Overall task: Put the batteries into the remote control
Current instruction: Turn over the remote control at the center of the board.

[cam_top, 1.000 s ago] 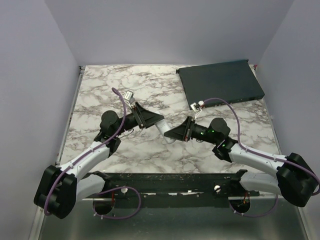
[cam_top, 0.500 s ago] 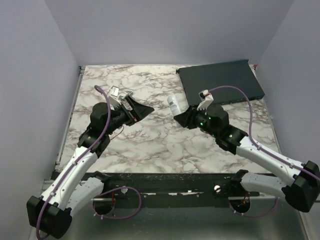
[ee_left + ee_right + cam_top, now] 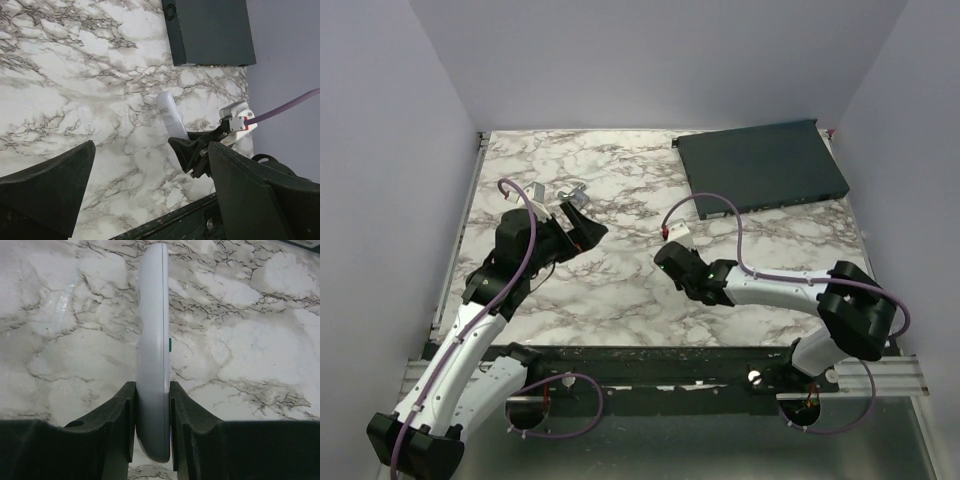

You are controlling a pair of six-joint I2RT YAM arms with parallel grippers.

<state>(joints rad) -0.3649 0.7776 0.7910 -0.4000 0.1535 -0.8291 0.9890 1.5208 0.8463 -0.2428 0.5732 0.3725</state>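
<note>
Remote control [image 3: 152,340], where? (K.)

Centre of the right wrist view, turned on its long edge, thin side to the camera. Cannot tell whether it touches the marble table [image 3: 610,295]. (R.)

Right gripper [image 3: 152,390]? (K.)

Clenched on the remote's near end, one pad on each flat face. (R.)

Left gripper [image 3: 152,147]? (K.)

Released, fingers spread wide, nothing between them. Left of centre in the overhead view, well apart from the remote. (R.)

Else? (K.)

Dark flat box [image 3: 760,165], upper right, on the table. (R.)
</note>
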